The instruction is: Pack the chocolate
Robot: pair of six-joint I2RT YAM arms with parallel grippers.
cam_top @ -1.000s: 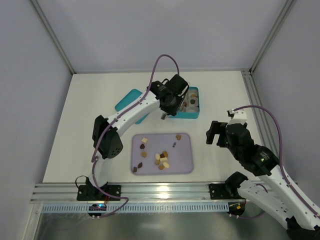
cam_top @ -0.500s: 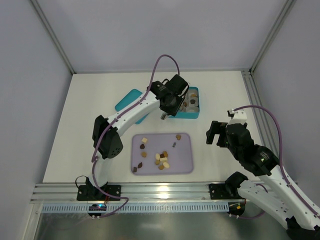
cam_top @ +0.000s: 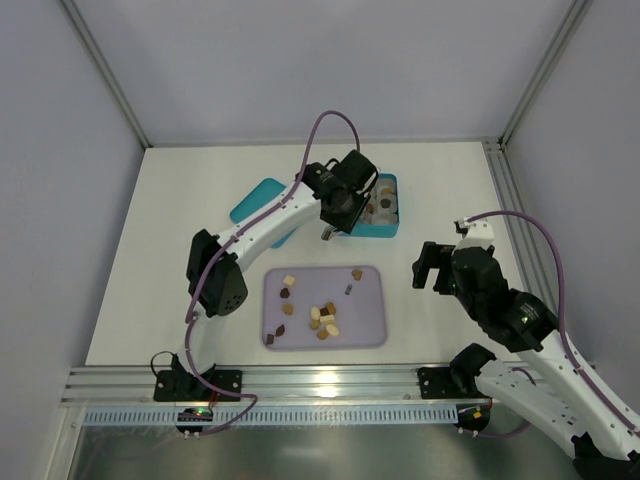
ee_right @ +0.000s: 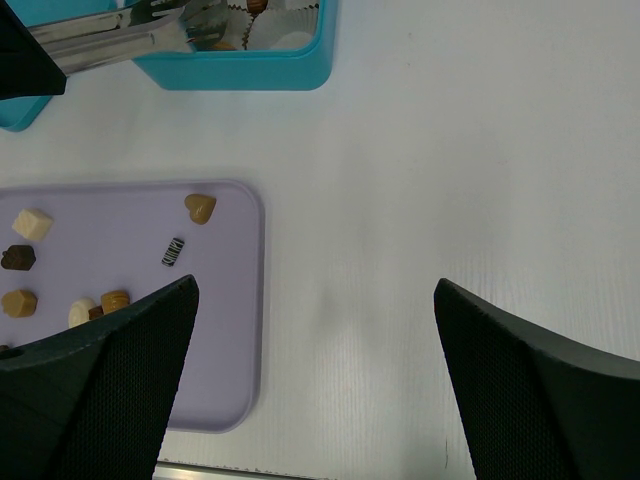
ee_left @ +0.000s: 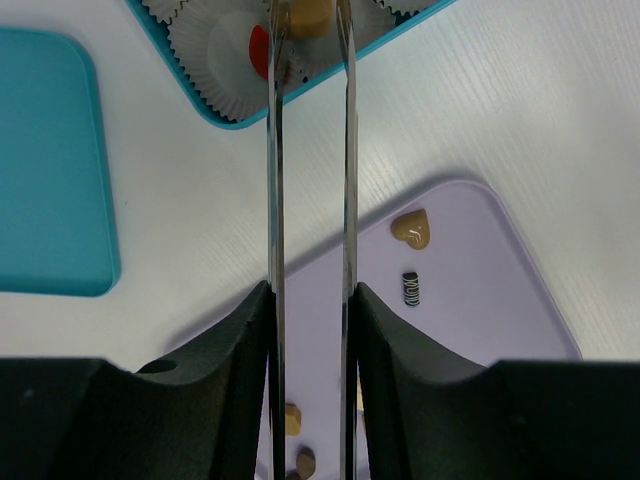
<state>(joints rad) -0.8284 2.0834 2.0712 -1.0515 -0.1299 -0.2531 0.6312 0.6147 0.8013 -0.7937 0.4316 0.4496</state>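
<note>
One tan chocolate (ee_left: 308, 17) sits below the opening left gripper (ee_left: 308, 6) in the teal box (ee_left: 215, 108); the right gripper (ee_right: 315, 295) gapes wide

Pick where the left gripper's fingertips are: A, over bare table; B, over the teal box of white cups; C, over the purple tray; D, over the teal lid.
B: the left gripper has its tips over a white cup in the teal box, past the purple tray.
</note>
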